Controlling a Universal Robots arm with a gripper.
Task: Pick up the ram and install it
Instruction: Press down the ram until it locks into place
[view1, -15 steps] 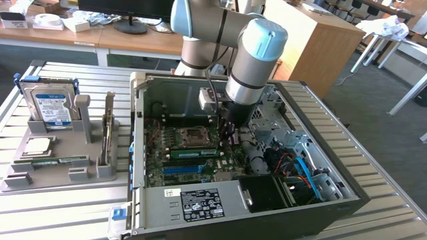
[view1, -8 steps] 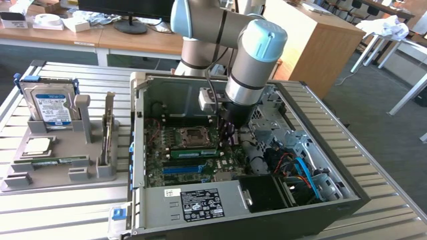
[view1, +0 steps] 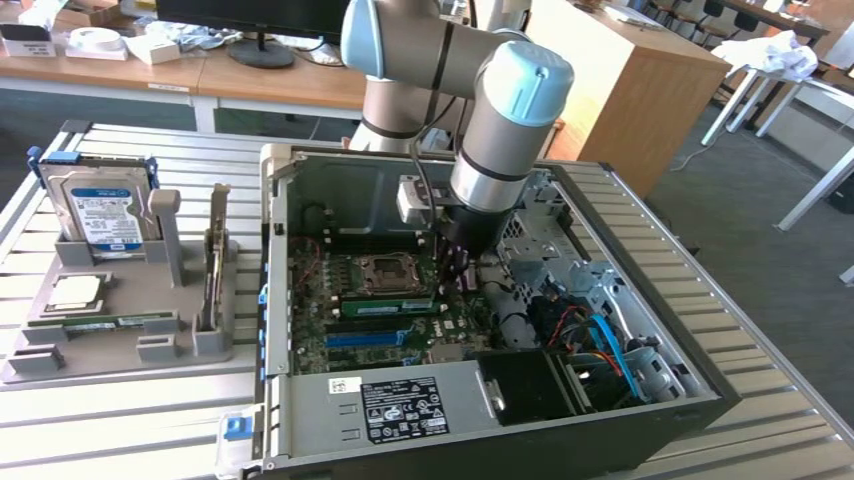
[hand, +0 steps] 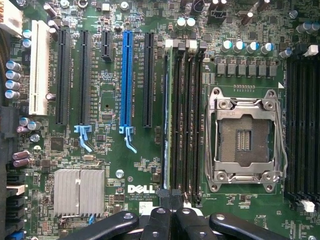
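The ram (hand: 167, 120) stands on edge in the outermost of the black memory slots beside the empty processor socket (hand: 246, 136). In the exterior view the ram (view1: 387, 305) is a green strip with a pale label, lying across the motherboard inside the open computer case (view1: 641, 400). My gripper (hand: 170, 200) is shut, fingertips pressed together right over one end of that strip, with nothing visible between them. Whether they touch the ram I cannot tell. In the exterior view the gripper (view1: 461, 272) reaches down into the case beside the socket.
A blue slot (hand: 126, 80) and black slots run parallel to the ram. Beside the case, on the exterior view's left, a grey holder (view1: 27, 368) carries a hard drive (view1: 94, 205), a silver processor chip (view1: 76, 292), another green strip (view1: 114, 322) and an upright card (view1: 216, 265). Cables fill the case's right side.
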